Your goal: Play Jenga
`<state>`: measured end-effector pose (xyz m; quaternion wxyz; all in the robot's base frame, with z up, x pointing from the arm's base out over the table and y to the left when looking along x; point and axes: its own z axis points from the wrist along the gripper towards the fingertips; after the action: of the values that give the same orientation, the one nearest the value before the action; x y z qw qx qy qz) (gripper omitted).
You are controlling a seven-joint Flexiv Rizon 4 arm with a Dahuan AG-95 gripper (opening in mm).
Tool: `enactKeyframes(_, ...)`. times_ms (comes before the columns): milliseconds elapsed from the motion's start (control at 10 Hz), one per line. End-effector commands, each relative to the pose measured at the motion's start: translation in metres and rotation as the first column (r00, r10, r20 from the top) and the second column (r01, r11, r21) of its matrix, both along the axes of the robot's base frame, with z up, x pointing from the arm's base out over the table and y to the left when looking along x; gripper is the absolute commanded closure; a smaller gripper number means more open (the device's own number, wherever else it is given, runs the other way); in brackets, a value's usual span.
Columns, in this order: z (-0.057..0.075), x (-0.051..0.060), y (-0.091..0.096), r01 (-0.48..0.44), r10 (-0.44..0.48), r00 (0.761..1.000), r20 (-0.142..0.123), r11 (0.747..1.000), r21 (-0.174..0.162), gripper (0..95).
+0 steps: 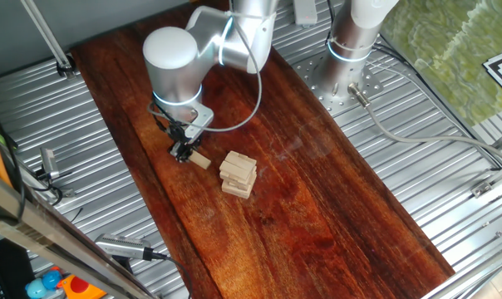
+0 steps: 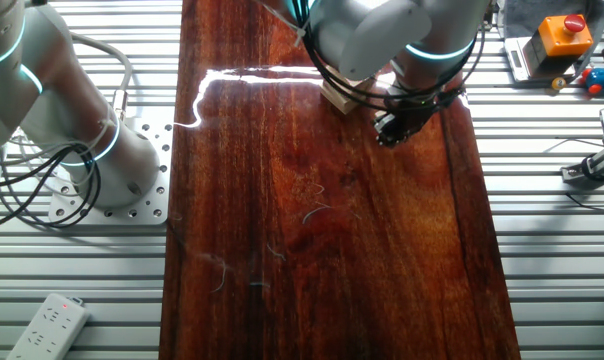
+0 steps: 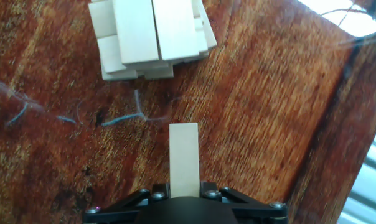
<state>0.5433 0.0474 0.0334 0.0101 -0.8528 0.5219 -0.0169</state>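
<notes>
Gripping one loose block [image 1: 200, 160], pincer [image 1: 183, 153] sits low over counter [image 1: 317, 216], just beside Jenga stack [image 1: 238, 174]. Other fixed view: stack [image 2: 339, 95] mostly hidden behind arm. Hand view: block [image 3: 184, 158] clamped, long axis pointing toward stack [image 3: 152, 34].

one fixed view: high, angled down along the wooden board [image 1: 317, 191]; the other fixed view: overhead from the opposite end, arm base at left. hand view: close, straight down; all sharing the jenga stack [image 3: 150, 37].
</notes>
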Motion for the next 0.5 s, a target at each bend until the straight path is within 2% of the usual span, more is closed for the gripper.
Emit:
enactKeyframes(100,-0.0003,-0.0002,-0.0024,0.103,-0.103,0.995,0.005,0.994,-0.025,95.0)
enactKeyframes(300,-0.0010,-0.0002,-0.0035,0.190,-0.190,0.982,0.012,0.981,-0.034,95.0)
enactKeyframes(500,-0.0066,0.0022,-0.0067,0.279,-0.279,0.960,0.015,0.960,-0.027,95.0)
